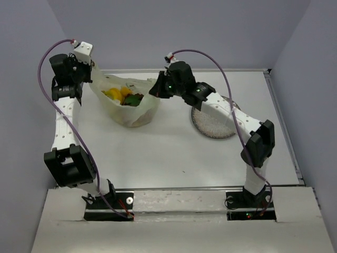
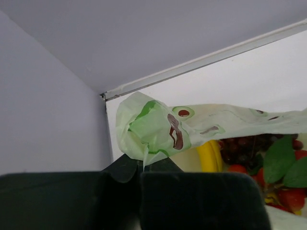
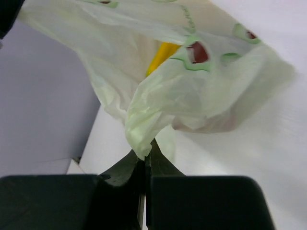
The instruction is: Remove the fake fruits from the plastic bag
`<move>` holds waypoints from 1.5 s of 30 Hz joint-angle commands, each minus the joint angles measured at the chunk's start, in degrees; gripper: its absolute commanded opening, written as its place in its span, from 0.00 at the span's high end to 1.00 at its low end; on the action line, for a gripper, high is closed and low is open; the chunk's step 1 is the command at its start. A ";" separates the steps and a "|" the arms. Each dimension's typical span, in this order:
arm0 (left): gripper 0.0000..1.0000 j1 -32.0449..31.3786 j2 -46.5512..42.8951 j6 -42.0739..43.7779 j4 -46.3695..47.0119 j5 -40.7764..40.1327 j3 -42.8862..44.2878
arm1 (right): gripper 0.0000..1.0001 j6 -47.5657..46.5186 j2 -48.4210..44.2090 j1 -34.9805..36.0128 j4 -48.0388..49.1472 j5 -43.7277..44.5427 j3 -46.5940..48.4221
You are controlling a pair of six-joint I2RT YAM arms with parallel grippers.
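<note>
Currently both arms hold the plastic bag [image 1: 138, 117] stretched open, with the fake fruits [image 1: 124, 96] inside it.
The left gripper [image 2: 142, 165] is clamped on the rim at the bag's 10 o'clock and the right gripper [image 3: 146, 157] on a bunched fold at its 2 o'clock. The bag sits toward 11 o'clock on the table [image 1: 174, 153], with the plate [image 1: 210, 128] at its 3 o'clock. As I judge it, the thin film may slip or tear under tension. With neither gripper free, releasing one side could drop the mouth over the banana [image 2: 209, 155] and berries [image 2: 288, 197].
</note>
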 commanded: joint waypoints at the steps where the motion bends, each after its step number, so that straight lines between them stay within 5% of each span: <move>1: 1.00 0.28 -9.90 -6.64 -1.66 7.79 -2.88 | 0.99 -6.41 -11.46 -6.53 -0.29 0.36 -10.42; 11: 1.00 -4.20 -27.57 -1.81 -21.35 12.02 -11.49 | 0.99 -14.60 -22.90 -11.37 -11.72 -1.21 -21.79; 12: 1.00 -4.55 -28.28 -1.89 -22.92 12.19 -14.46 | 0.94 -14.60 -23.34 -11.37 -11.90 -1.48 -22.50; 14: 1.00 -5.34 -30.83 -1.63 -23.81 11.85 -17.47 | 0.60 -14.95 -23.69 -11.37 -14.26 -0.08 -22.86; 16: 1.00 -6.22 -32.85 -2.50 -24.26 11.41 -21.24 | 0.41 -15.74 -24.65 -11.37 -17.77 2.29 -21.98; 18: 1.00 -6.49 -36.00 -3.39 -24.87 11.49 -22.66 | 0.31 -18.01 -25.36 -11.37 -20.94 6.66 -19.79; 23: 1.00 -6.66 -41.37 -0.60 -29.52 14.12 -23.02 | 0.26 -23.11 -25.10 -9.02 -31.58 14.58 -1.79; 27: 1.00 -6.93 -44.89 6.36 -34.53 15.71 -23.55 | 0.26 -29.18 -24.49 0.82 -29.14 14.53 3.51; 30: 1.00 -7.02 -47.44 13.55 -38.66 19.30 -23.02 | 0.28 -29.10 -23.61 5.58 -22.73 -0.75 1.94; 36: 1.00 -7.10 -48.24 14.19 -39.64 18.35 -22.15 | 0.78 -28.23 -14.94 10.78 -14.36 -10.34 -3.61; 45: 1.00 -7.10 -47.62 8.74 -34.28 13.52 -24.42 | 0.93 -30.16 -3.66 10.78 -9.62 -13.26 -3.17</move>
